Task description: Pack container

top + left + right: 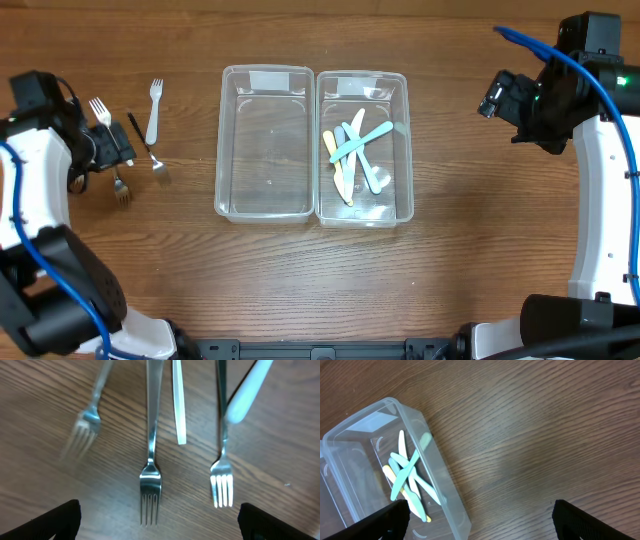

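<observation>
Pointing tines at spread left claw (pixel 160 527), metal forks (pixel 150 480), handles running away, right claw (pixel 485 522) spread

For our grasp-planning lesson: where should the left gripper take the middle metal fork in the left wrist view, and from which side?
Probably its slim neck just behind the tines, the left gripper coming straight down, jaws across the handle: the middle fork lies flat, and there no neighbour crowds it.
</observation>
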